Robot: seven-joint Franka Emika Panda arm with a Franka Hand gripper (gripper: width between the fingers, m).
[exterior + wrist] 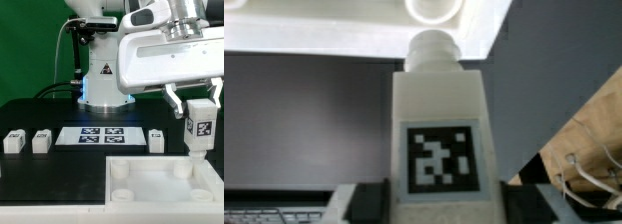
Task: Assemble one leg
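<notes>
At the exterior view's right, above the far edge of the panel (150, 195), our pincer (198, 112) grips the leg (200, 130) upright, tip down near a corner boss (179, 171), presumably so we can seat it straight

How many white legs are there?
4. Exterior view: far-left leg, second leg, both left of the marker board; third leg right of it; fourth leg in the gripper.

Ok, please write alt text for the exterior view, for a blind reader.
The gripper holds one leg upright over a corner of the white panel. Three more legs sit on the black table beside the marker board.
</notes>
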